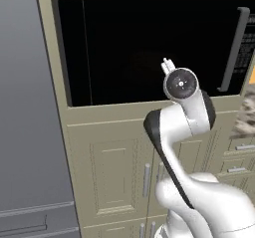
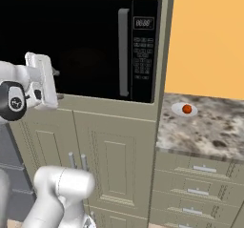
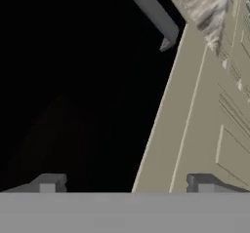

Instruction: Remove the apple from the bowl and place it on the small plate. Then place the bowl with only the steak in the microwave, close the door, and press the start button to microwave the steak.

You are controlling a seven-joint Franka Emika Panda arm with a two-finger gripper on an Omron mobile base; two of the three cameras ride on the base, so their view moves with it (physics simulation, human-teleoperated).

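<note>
The microwave (image 2: 81, 46) has its black glass door (image 1: 149, 48) shut flat against the front. The door's grey bar handle (image 2: 124, 53) runs beside the button panel (image 2: 143, 50). My gripper (image 2: 57, 84) is open and holds nothing; it is close in front of the glass near the door's lower edge, and appears again as gripper (image 3: 127, 183) and gripper (image 1: 168, 62). The apple (image 2: 187, 108) rests on the small plate (image 2: 177, 109) on the counter to the right. The bowl and steak are hidden behind the dark glass.
A tall grey appliance (image 1: 25, 107) stands left of the microwave. Beige cabinet doors (image 1: 114, 167) run below it. The speckled stone counter (image 2: 209, 131) sits to the right over drawers (image 2: 200, 174), with an orange wall (image 2: 209, 36) behind.
</note>
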